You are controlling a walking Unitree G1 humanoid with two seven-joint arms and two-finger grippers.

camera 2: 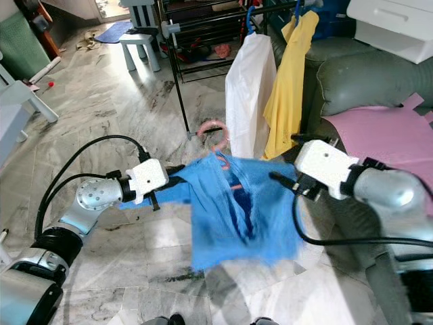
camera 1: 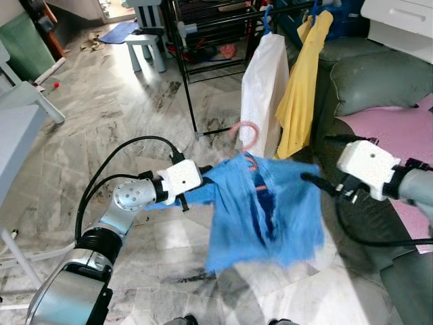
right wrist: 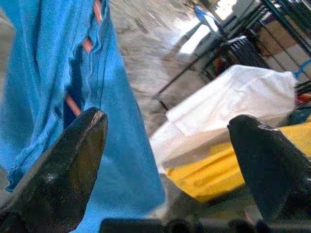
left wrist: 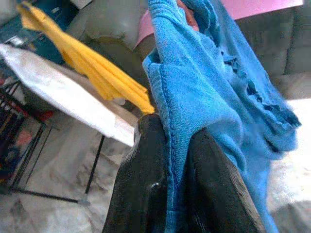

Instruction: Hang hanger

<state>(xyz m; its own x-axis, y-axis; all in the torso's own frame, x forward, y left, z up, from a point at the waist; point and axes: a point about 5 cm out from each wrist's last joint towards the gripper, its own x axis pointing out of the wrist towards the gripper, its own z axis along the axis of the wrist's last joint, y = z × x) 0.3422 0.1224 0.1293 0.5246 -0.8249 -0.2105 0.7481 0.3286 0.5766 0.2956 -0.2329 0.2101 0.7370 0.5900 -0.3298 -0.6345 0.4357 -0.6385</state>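
Over the marble floor [camera 1: 135,115], our left gripper [camera 1: 203,170] pinched the blue shirt [camera 1: 264,210] on its pink hanger [camera 1: 245,133], our right gripper [camera 1: 318,181] gaped empty nearby; carrying to the far rack [camera 1: 203,27] seemed next.

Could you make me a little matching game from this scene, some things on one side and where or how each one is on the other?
Things:
1. blue shirt
2. white garment
3. pink hanger
4. right gripper

States:
a. jaws open, beside the blue cloth
b. hanging on the rack next to a yellow one
c. pinched by the left gripper
d. hook sticking up from the blue collar

Pairs: 1-c, 2-b, 3-d, 4-a
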